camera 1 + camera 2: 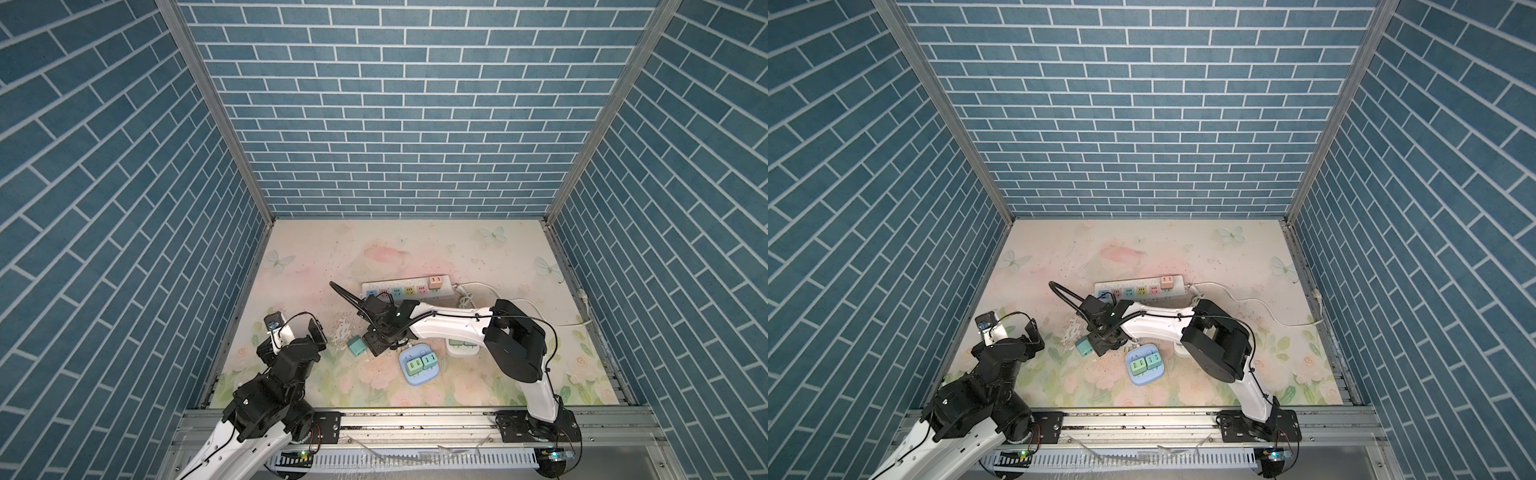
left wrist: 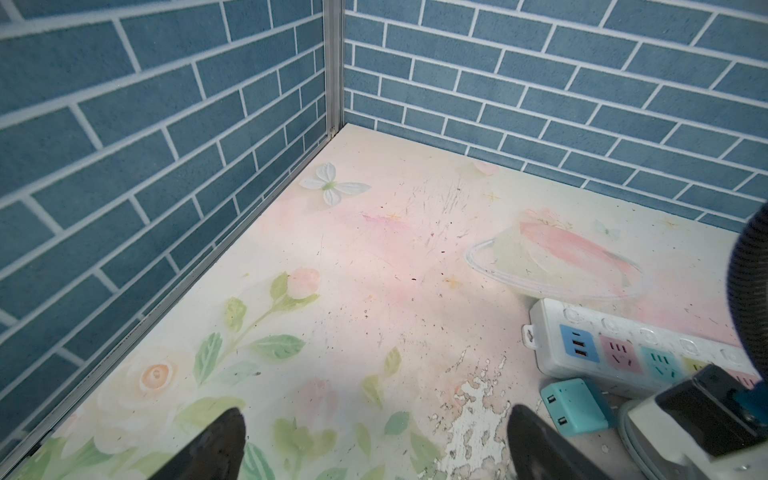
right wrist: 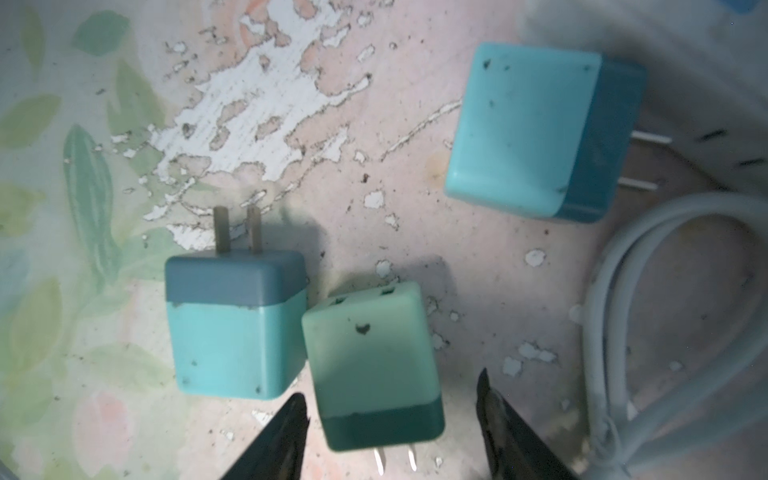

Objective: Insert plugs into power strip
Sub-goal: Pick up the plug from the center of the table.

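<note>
Est. 1 of 8 in: pinkish-tan cube plug (image 1: 435, 282) sits at frame-right end of white plastic power strip (image 1: 390, 283); right fingers (image 3: 291, 432) open astride mint-green cube plug (image 3: 370, 357), lower ctr, on floral desk (image 3: 490, 266); left fingers (image 2: 216, 440) spread wide; 7 to go.

Both top views hang high at the front, staring down over the whole table (image 1: 415, 249); left wrist cam sits low, facing the far corner, sharing the power strip (image 2: 623, 332) with them; right wrist cam's really close, straight down on plugs (image 3: 370, 365).
</note>
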Controlling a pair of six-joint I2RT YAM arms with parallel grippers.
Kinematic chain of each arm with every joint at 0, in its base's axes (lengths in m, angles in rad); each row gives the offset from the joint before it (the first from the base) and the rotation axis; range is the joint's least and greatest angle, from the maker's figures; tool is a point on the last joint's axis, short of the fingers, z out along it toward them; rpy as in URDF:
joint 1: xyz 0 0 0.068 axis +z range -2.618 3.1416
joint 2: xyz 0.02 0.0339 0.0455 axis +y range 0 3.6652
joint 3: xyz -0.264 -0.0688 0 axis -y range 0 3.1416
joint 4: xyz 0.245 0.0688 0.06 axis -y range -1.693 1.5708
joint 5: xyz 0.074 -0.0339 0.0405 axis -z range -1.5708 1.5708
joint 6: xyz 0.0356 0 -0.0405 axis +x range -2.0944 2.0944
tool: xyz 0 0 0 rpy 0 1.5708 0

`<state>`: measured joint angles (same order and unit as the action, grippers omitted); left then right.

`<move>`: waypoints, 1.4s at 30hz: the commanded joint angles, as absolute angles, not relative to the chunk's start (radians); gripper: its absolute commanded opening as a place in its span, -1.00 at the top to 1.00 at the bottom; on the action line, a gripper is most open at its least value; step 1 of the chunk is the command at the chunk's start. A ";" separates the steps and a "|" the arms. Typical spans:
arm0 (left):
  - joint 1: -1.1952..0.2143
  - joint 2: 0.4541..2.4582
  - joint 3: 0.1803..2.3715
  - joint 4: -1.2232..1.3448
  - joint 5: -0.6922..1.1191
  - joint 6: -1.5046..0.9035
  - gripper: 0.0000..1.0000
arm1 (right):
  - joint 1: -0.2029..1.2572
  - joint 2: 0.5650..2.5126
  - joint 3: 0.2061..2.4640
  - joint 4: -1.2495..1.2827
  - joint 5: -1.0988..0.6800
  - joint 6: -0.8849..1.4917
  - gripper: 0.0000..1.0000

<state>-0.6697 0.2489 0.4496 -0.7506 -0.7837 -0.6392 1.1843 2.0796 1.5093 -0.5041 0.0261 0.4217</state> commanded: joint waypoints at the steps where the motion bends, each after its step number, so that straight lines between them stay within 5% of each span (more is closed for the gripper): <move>1: -0.666 0.254 0.447 -0.773 -0.795 -0.641 -0.99 | 1.192 2.123 1.551 -0.554 0.052 0.385 -0.34; 24: -0.666 0.254 0.445 -0.770 -0.788 -0.639 -0.99 | 1.207 2.186 1.588 -0.582 0.095 0.364 -0.17; 32: -0.666 0.252 0.441 -0.755 -0.769 -0.621 -0.99 | 1.207 2.174 1.577 -0.558 0.092 0.360 0.37; 42: -0.666 0.250 0.441 -0.738 -0.732 -0.592 -0.99 | 1.203 1.902 1.432 -0.442 0.185 0.320 0.55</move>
<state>-0.6697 0.2489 0.4492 -0.7429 -0.7471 -0.6113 1.2007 2.0315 1.4540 -0.4854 0.1223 0.3576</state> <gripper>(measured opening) 0.995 0.439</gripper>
